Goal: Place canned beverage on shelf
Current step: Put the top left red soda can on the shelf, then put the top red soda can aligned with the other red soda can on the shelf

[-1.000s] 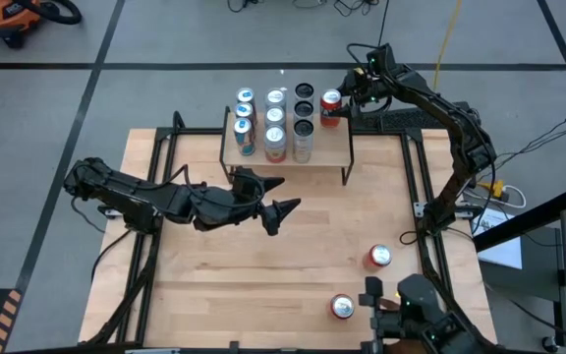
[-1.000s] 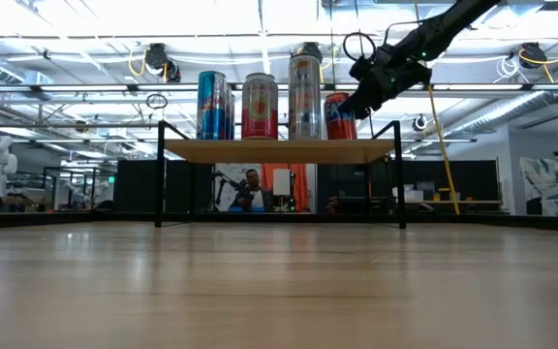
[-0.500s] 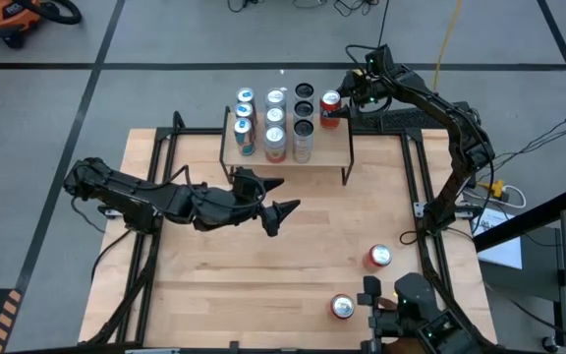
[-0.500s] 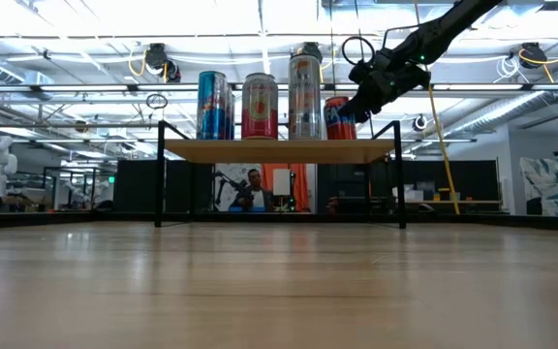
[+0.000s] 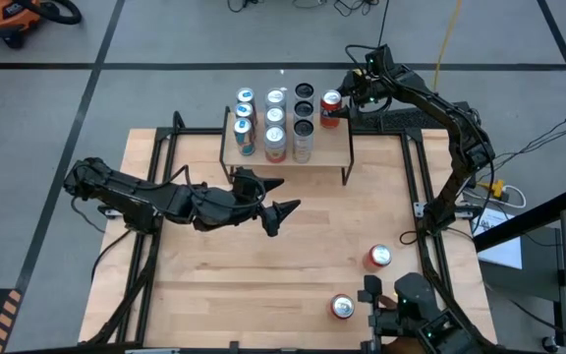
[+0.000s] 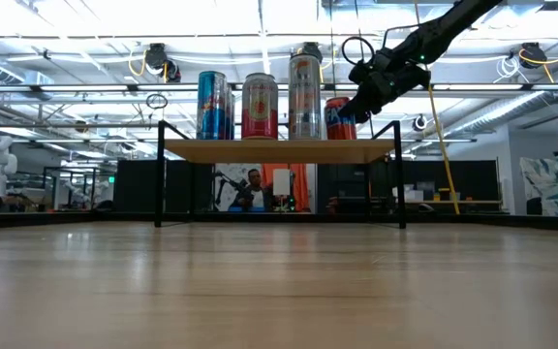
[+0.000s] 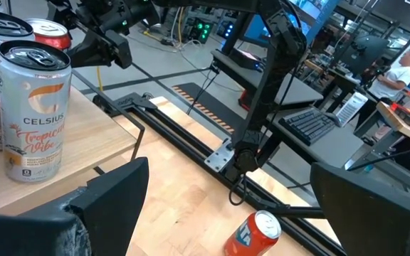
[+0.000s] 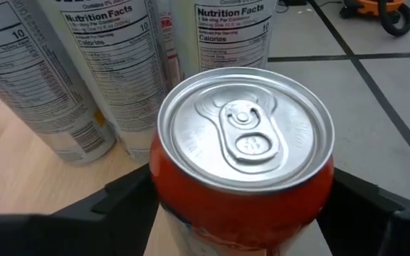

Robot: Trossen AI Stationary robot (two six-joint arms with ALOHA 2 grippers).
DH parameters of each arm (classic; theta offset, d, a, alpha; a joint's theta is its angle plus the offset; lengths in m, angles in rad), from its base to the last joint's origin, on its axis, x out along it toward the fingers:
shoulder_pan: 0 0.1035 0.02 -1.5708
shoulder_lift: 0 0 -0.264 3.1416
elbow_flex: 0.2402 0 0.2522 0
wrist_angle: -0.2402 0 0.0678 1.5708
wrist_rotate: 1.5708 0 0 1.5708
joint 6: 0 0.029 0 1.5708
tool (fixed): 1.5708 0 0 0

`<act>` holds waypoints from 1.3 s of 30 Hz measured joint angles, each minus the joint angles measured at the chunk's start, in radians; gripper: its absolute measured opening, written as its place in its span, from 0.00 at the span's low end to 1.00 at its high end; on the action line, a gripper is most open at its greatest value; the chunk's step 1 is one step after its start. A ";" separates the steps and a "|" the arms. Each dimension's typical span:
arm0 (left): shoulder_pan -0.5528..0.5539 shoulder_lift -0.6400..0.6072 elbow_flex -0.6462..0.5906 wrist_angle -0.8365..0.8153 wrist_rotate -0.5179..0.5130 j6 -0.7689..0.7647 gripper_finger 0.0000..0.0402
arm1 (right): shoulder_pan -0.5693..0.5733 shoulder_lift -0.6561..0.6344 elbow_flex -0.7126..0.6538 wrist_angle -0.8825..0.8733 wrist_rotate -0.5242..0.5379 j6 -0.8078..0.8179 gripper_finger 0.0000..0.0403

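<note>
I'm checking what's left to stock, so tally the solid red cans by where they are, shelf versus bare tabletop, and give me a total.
Solid red cans on the shelf: 1, the red can at the right gripper
Solid red cans on the tabletop: 2, the farther can and the nearer can
Total: 3

Showing a grey concrete floor crossed by dark tape lines, bright ceiling light strips glowing overhead, an orange shop vacuum sitting in a corner, and a person sitting among distant desks.
</note>
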 joint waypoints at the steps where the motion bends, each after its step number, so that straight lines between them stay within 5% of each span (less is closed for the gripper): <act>1: 0.000 0.000 0.000 0.000 0.000 0.000 0.98 | 0.000 0.000 0.000 0.000 0.000 0.000 0.77; 39: 0.000 0.000 0.000 -0.002 0.000 0.000 0.98 | 0.000 -0.113 0.000 0.048 0.055 0.087 0.86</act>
